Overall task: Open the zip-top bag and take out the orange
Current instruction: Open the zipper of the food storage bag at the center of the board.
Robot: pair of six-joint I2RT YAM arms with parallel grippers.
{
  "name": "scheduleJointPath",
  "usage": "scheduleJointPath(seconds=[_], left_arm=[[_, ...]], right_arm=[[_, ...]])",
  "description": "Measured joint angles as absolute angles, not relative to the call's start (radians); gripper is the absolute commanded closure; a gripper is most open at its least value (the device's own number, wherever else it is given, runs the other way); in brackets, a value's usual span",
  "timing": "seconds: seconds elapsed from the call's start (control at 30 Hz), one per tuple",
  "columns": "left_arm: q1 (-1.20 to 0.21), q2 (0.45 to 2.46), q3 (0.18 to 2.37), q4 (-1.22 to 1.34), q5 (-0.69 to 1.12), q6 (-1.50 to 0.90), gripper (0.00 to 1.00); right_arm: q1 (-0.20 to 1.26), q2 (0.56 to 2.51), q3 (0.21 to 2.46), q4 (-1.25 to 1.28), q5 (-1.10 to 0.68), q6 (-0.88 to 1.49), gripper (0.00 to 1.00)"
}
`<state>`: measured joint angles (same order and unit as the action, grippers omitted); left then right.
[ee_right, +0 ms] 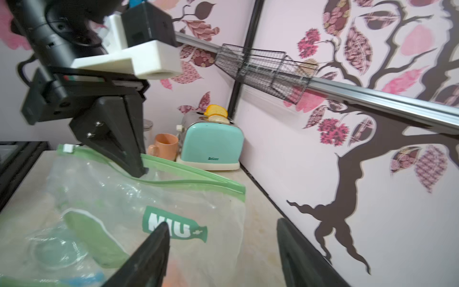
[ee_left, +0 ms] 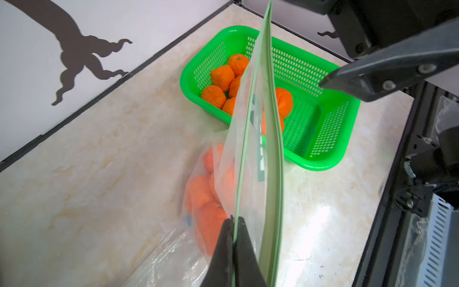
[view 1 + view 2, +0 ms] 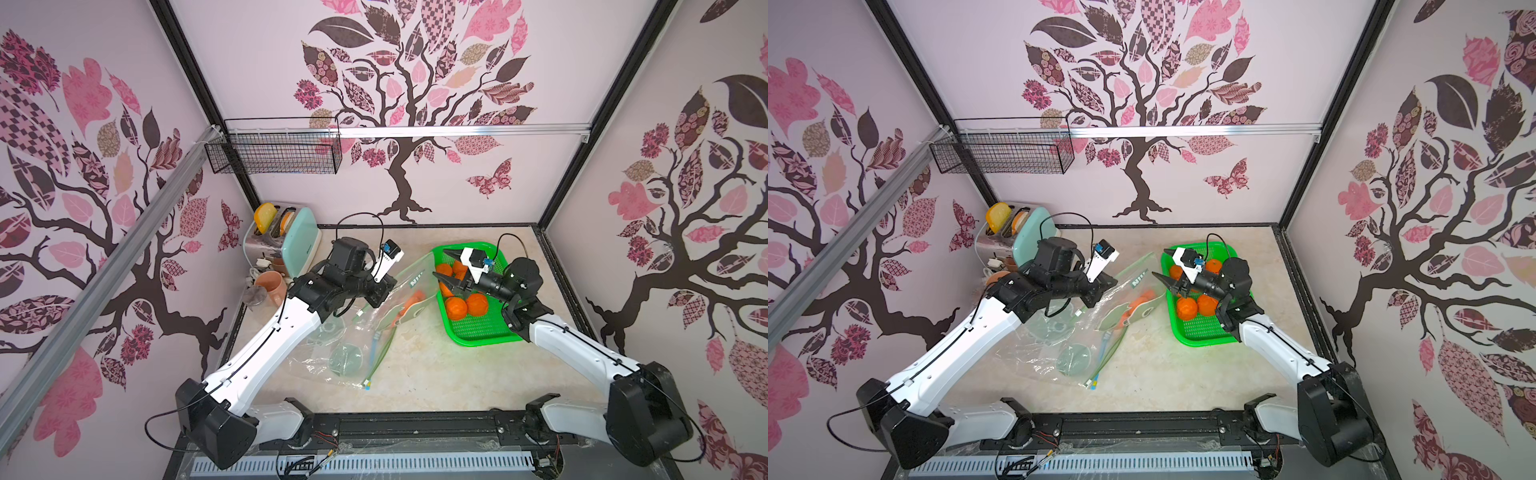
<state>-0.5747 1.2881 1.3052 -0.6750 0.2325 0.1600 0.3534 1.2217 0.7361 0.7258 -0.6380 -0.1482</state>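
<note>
Jaws, top view: left gripper was clamped on the zip-top bag at frame centre, orange inside it; right gripper stood parted over the green basket, right of centre. Left wrist view: jaws pinched the bag's green zip edge, lower centre. Right wrist view: jaws gaped empty at the bottom edge, bag lower left.

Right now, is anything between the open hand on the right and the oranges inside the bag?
Yes, the clear plastic of the zip-top bag. The oranges lie behind its printed side, which the open right hand faces. The left hand pinches the green zip edge, shut on it; the mouth looks only slightly parted.
</note>
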Motion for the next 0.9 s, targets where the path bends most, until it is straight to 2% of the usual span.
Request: scheduleJointPath(seconds=[0.07,0.2,0.23,0.4,0.57,0.7,0.8,0.87,0.9], left_arm=[[-0.572,1.289,1.316,-0.668,0.210,0.128,1.00],[-0.569,1.289,1.325,-0.628,0.232,0.081,1.00],[-0.570,1.289,1.323,-0.616,0.245,0.067,1.00],[-0.580,1.276,1.272,-0.554,0.302,0.016,1.00],[-0.587,1.245,1.207,-0.525,0.328,-0.004,1.00],[-0.587,1.230,1.195,-0.509,0.336,-0.004,1.00],[-0.587,1.225,1.192,-0.506,0.338,-0.004,1.00],[-0.587,1.225,1.192,-0.506,0.338,-0.004,1.00],[-0.587,1.225,1.192,-0.506,0.338,-0.004,1.00]], right_arm=[[0.354,1.161,0.725,0.732,-0.542,-0.012,0.22],[0.353,1.039,0.723,0.708,-0.455,0.253,0.01],[0.353,1.016,0.727,0.706,-0.461,0.315,0.01],[0.353,0.934,0.655,0.833,-0.489,0.618,0.01],[0.353,0.796,0.551,0.780,-0.313,0.855,0.00],[0.352,0.648,0.456,0.812,-0.179,0.908,0.00],[0.351,0.629,0.468,0.819,-0.172,0.836,0.01],[0.352,0.667,0.529,0.764,-0.194,0.780,0.16],[0.352,0.685,0.559,0.732,-0.197,0.768,0.16]])
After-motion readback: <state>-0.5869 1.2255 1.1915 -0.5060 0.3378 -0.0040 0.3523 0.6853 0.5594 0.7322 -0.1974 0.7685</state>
